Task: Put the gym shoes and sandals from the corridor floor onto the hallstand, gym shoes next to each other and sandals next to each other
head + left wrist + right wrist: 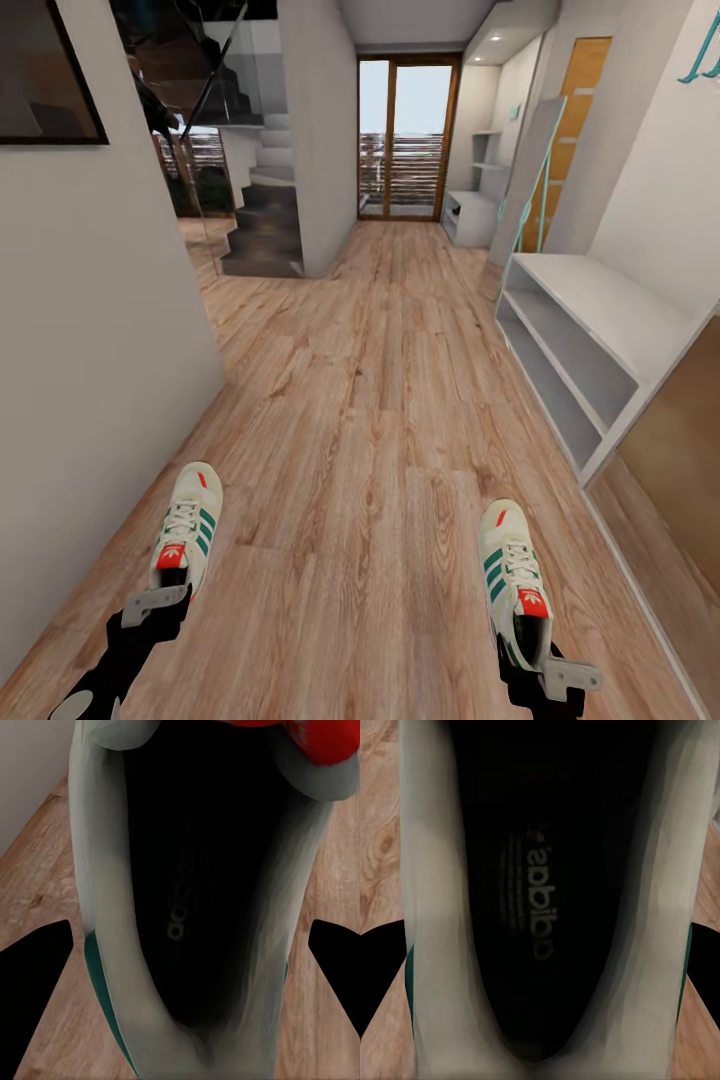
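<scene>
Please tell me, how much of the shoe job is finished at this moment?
Neither gym shoe sits on the hallstand at the corridor's far end yet. In hand: the left pincer grips one gym shoe by the heel, the right pincer the other gym shoe, above the floor. Left: shelving both side by side, then the sandals.

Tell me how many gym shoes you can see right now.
2. One gym shoe is at the left gripper, near the wall; the other gym shoe is at the right gripper, nearer the white bench unit. Both point down the corridor.
</scene>
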Available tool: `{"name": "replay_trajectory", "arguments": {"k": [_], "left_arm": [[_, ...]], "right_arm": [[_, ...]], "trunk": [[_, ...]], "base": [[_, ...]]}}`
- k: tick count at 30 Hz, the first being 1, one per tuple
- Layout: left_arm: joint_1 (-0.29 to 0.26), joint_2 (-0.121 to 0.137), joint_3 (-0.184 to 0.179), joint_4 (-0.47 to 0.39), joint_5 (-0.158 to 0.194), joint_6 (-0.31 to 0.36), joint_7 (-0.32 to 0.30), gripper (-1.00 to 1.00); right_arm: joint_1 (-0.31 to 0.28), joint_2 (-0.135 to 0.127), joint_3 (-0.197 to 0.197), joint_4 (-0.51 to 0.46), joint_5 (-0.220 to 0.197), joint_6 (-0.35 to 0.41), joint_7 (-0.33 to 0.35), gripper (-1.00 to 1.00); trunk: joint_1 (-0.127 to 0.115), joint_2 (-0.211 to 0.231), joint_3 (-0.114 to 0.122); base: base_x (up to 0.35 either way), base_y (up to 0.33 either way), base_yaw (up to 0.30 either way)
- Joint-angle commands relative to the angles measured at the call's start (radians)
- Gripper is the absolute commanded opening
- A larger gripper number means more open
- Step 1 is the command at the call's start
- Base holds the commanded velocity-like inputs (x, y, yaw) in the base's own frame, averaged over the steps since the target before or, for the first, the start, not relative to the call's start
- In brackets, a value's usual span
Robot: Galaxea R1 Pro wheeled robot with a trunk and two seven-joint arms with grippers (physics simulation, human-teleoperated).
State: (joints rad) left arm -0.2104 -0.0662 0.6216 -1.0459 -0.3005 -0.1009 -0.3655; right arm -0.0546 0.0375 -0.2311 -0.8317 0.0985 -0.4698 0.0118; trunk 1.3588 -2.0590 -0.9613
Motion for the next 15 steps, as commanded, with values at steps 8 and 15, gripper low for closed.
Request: {"name": "replay_trajectory", "arguments": {"k": [8, 15], "left_arm": [[-0.001, 0.0, 0.006, -0.005, -0.011, -0.006, -0.007, -1.0], [-0.001, 0.0, 0.006, -0.005, -0.011, -0.006, -0.007, -1.0]], "right_arm": [[-0.001, 0.001, -0.005, 0.002, 0.01, -0.003, 0.002, -1.0], [-0.001, 0.001, -0.005, 0.002, 0.01, -0.003, 0.002, -1.0]], "trunk": [[0.019, -0.035, -0.004], [0.046, -0.084, -0.015]], "base": [[0.001, 0.0, 0.0], [0.0, 0.0, 0.0]]}}
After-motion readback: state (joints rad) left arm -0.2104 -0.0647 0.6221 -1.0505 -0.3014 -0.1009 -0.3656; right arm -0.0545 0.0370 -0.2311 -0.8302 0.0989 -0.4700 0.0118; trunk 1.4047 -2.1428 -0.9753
